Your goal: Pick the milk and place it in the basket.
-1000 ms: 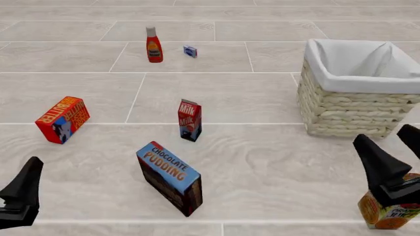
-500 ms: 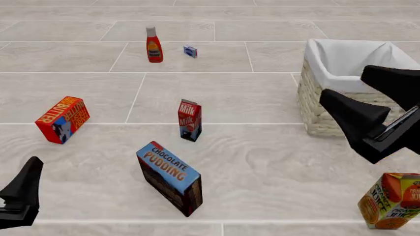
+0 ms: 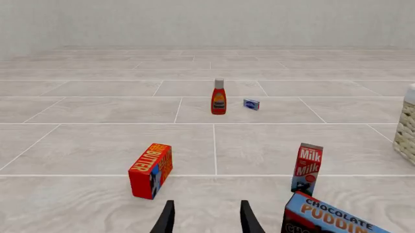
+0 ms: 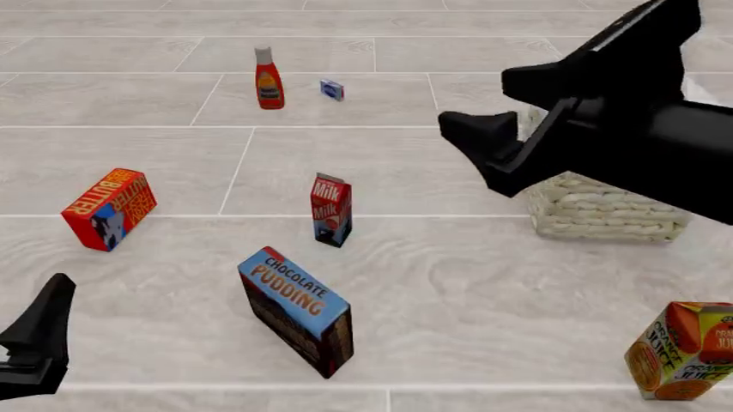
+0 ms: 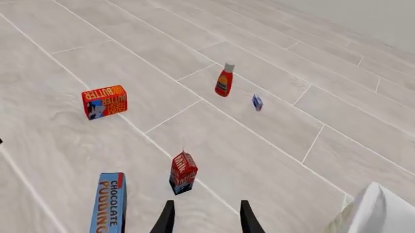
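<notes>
Nearest the camera in the front view, the left gripper point(image 4: 34, 343) sits low at the table's near left corner, just where it was a second ago; only a dark finger shows there, but its own wrist view shows two finger tips point(image 3: 167, 219) set apart with nothing between them. At the near right corner an orange juice carton point(image 4: 684, 350) now stands fully uncovered. A second ago the right gripper point(image 4: 490, 110) hung directly over that carton; it has since risen and swung leftward and forward, and now hovers high, in front of the basket point(image 4: 602, 210), hiding most of it. Its fingers are spread wide and hold nothing.

Slightly further in, a chocolate pudding box point(image 4: 297, 311) stands left of centre. Beyond it the milk point(image 4: 331, 209) stands upright near the table's middle, untouched, well apart from both grippers and from the basket at its right. A butter box point(image 4: 110, 209) lies off to the left. Farthest away are a red bottle point(image 4: 269, 78) and a small blue packet point(image 4: 332, 89).

The right wrist view now looks down toward the milk point(image 5: 183, 172), so the right arm appears to be lining up for the pick; grasping has not begun
</notes>
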### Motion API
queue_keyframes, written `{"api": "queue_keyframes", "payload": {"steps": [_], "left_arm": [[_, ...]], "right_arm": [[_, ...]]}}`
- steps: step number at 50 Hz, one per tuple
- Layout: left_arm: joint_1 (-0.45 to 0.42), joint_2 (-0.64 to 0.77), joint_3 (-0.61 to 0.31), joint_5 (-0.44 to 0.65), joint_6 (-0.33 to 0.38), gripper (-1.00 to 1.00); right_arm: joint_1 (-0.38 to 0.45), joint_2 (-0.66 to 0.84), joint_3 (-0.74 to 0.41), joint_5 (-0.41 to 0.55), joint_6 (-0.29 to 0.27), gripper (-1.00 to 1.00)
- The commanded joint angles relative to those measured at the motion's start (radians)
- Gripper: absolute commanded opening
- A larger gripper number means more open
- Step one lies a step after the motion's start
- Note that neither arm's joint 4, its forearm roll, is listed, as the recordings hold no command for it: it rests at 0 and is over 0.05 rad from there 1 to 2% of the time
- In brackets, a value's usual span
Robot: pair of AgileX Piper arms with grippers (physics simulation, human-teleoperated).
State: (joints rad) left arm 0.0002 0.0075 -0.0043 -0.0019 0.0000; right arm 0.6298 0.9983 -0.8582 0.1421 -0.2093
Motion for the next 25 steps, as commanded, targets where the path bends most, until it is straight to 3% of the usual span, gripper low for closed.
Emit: {"api": "queue_keyframes", "payload": {"steps": [1,14,17,25], "left_arm": [[0.0,0.0,0.0,0.0,0.0,1.0],[0.0,0.0,0.0,0.0,0.0,1.0],[0.0,0.0,0.0,0.0,0.0,1.0],[0.0,0.0,0.0,0.0,0.0,1.0]], "right_arm": [[0.04,0.158,-0.096,0.003,0.013,1.0],[0.036,0.307,-0.183,-0.003,0.027,1.0],[0.031,0.409,-0.275,0.019,0.023,1.0],[0.03,0.501,-0.343,0.022,0.027,1.0]]}}
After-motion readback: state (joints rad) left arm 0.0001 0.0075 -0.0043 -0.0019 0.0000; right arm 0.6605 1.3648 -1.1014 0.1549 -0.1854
